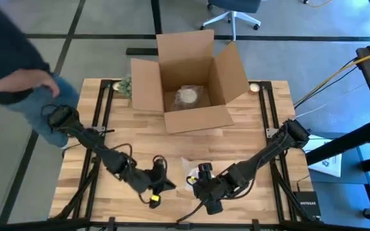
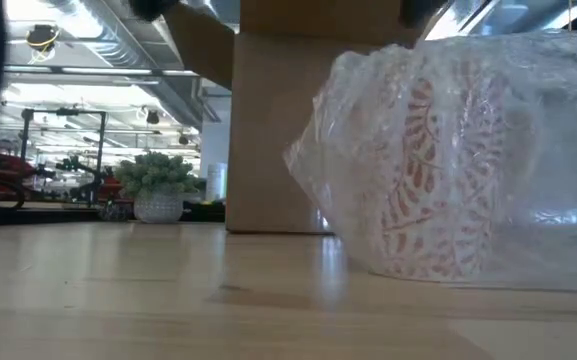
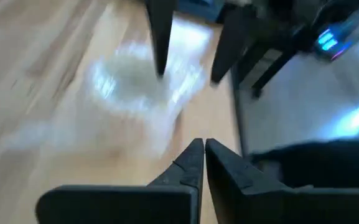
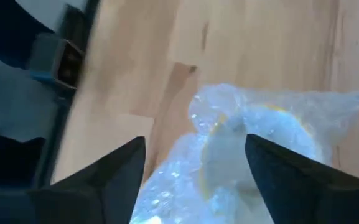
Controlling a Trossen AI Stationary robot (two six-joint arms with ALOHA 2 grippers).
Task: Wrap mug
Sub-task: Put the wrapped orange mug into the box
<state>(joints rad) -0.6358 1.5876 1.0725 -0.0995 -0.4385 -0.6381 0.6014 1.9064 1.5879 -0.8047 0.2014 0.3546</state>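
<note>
The mug (image 2: 448, 170), white with an orange leaf pattern, stands on the table near its front edge, wrapped in clear bubble wrap (image 4: 272, 124). In the high view it is the pale bundle, the mug (image 1: 189, 165). My right gripper (image 4: 195, 162) is open just above it, one finger over the bundle and the other beside it, and shows as the right gripper (image 1: 197, 181) from above. My left gripper (image 3: 203, 155) is shut with nothing in it, a little to the left of the mug, at the left gripper (image 1: 167, 185). My right gripper stands open over the wrapped mug, slanting down from the table's near right. Part of the bubble wrap (image 4: 223, 149) lies between its two fingers (image 4: 123, 165). Whether the fingers touch the wrap, I cannot tell.
An open cardboard box (image 1: 191, 80) stands at the table's far middle with another wrapped bundle (image 1: 188, 96) inside. A small potted plant (image 2: 156, 185) sits at its left. A person (image 1: 18, 77) stands at the table's far left corner.
</note>
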